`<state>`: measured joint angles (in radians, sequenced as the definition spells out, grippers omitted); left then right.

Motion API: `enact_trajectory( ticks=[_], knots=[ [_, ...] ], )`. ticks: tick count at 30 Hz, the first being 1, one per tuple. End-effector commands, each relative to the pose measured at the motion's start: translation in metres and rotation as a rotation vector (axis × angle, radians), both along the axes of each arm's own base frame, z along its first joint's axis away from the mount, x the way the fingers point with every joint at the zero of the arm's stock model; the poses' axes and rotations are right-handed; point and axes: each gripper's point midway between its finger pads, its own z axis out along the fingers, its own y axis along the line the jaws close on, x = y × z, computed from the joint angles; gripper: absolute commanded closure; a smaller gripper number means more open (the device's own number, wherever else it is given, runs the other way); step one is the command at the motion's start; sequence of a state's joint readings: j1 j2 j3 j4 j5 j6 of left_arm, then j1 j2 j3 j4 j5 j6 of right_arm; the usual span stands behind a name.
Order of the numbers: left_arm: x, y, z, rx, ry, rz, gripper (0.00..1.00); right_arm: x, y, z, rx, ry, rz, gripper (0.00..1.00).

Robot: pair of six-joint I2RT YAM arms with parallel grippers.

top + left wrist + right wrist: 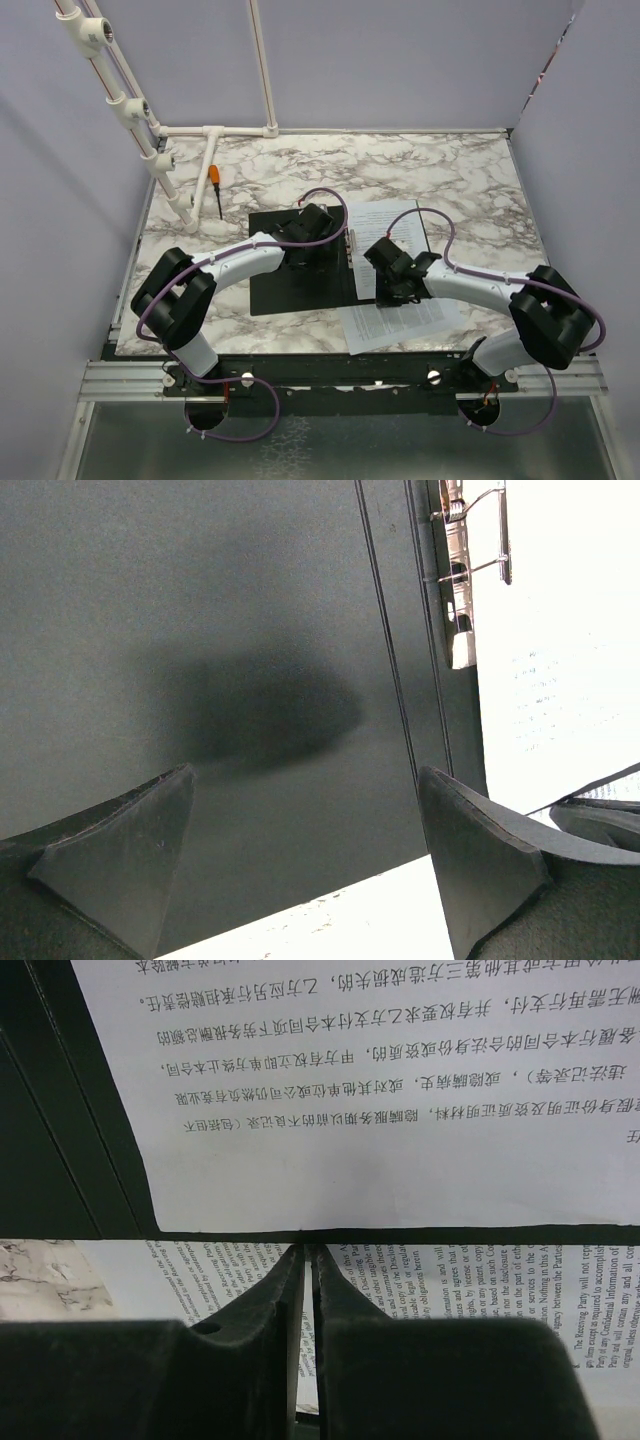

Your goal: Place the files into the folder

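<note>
The folder (285,280) lies open on the marble table, black inside up, with its metal spine clip (460,580) along the middle. One white printed sheet (390,232) lies on the folder's right half. More sheets of the files (405,318) lie on the table just in front of it. My left gripper (315,228) is open and empty, low over the black left half (200,630) beside the spine. My right gripper (306,1252) is shut to a thin slit, with its tips at the folder's near edge (420,1236), between the filed sheet (400,1080) and the loose sheets (480,1280).
An orange-handled screwdriver (214,180) lies at the back left beside a white pipe frame (175,190). Grey walls enclose the table on three sides. Bare marble (460,170) lies behind the folder.
</note>
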<state>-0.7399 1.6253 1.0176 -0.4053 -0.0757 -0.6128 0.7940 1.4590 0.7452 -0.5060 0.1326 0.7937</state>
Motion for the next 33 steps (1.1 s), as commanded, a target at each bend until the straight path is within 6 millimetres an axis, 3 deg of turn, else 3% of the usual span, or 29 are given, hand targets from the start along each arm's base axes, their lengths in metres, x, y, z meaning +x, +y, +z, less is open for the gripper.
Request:
enact_trajectory(
  ticks=[1,13,25,33],
  knots=[
    [-0.002,0.001,0.003,0.003,-0.006,-0.002,0.07,0.002,-0.017,-0.016,-0.07,-0.029,-0.054,0.83],
    [-0.001,0.006,-0.001,0.028,-0.008,-0.003,0.07,0.0,-0.021,-0.028,-0.091,-0.019,-0.079,0.53],
    [-0.002,0.007,-0.003,0.041,-0.005,-0.009,0.07,0.008,-0.019,-0.03,-0.1,-0.036,-0.122,0.47],
    [-0.003,0.008,0.007,0.032,-0.018,-0.022,0.07,0.013,-0.01,-0.001,-0.043,-0.069,-0.092,0.46]
  ],
)
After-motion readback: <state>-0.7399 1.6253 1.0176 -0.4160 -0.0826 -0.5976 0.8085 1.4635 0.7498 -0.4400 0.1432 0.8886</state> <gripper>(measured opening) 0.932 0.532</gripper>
